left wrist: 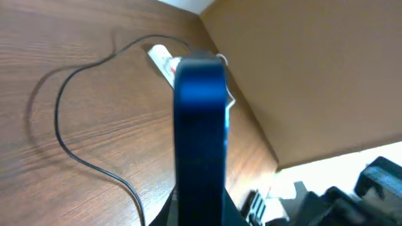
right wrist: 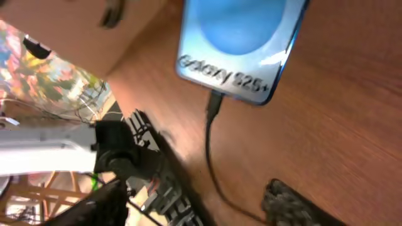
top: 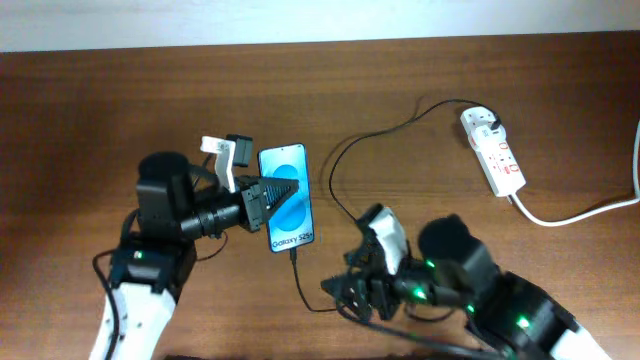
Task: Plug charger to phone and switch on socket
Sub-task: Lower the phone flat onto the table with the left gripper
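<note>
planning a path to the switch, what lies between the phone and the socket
Only the charger cable loops across the table between the phone and the socket; otherwise that stretch is bare, as the overhead view shows.

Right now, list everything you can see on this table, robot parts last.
flat wooden table: one, brown, under everything
slim rectangular smartphone: one, black frame with blue screen, centre-left, screen up
thin cable charger: one, black, plugged into the smartphone's lower end, running to the power strip
elongated plastic power strip: one, white with red markings, far right
thick cord: one, white, from the strip to the right edge
left tool: one, black, shut on the smartphone
right tool: one, black, open, beside the cable
</note>
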Controlling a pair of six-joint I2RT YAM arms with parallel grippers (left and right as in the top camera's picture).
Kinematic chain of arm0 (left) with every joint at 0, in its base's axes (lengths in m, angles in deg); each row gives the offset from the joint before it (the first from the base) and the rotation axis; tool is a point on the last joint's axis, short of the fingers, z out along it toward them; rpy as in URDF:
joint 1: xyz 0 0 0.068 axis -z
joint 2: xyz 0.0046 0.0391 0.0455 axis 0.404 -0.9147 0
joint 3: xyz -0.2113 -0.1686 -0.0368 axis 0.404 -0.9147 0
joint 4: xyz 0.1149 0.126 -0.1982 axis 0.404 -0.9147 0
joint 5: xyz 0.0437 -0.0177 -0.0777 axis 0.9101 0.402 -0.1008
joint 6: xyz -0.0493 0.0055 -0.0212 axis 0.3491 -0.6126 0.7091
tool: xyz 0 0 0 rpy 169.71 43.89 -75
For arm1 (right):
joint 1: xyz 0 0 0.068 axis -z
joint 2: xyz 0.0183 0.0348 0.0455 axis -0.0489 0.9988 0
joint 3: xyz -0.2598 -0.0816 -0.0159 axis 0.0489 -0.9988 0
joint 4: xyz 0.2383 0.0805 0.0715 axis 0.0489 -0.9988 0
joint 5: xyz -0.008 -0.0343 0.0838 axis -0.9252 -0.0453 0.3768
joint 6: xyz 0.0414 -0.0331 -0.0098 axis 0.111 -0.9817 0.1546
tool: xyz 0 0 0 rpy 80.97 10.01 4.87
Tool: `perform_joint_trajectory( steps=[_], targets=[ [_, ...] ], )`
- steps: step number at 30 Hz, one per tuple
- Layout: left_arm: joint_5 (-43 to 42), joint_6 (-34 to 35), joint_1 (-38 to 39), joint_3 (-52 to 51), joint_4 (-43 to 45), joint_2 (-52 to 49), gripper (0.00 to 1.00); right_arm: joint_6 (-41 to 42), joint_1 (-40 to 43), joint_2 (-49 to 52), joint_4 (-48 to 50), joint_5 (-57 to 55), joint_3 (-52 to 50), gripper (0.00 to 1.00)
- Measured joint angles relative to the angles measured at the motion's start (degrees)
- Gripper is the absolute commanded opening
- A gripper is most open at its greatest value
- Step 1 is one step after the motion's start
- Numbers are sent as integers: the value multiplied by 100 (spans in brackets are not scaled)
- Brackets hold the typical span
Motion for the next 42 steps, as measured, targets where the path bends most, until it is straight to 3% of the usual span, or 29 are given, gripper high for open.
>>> perform_joint_trajectory(
  steps=[4, 9, 17, 22, 28, 42],
  targets=[
    [-667, -376, -210, -9, 861, -1045, 2, 0, 0, -752, -793, -28, 44, 75],
    [-876, -439, -313, 7, 1821, -3018, 4, 2, 7, -883, -1268, -101, 61, 75],
    [-852, -407, -332, 868, 2118, -5169, 6, 2, 7, -883, -1703, -109, 63, 76],
    [-341, -330, -332, 988, 1462, -5320, 17, 2, 7, -883, -1827, -111, 63, 79],
    [562, -321, -297, 1010, 737, -5327, 19, 2, 7, -883, -1888, -109, 63, 79],
    [579, -297, -267, 1161, 455, -5348, 38, 2, 7, -883, -2168, -111, 63, 85]
  ],
)
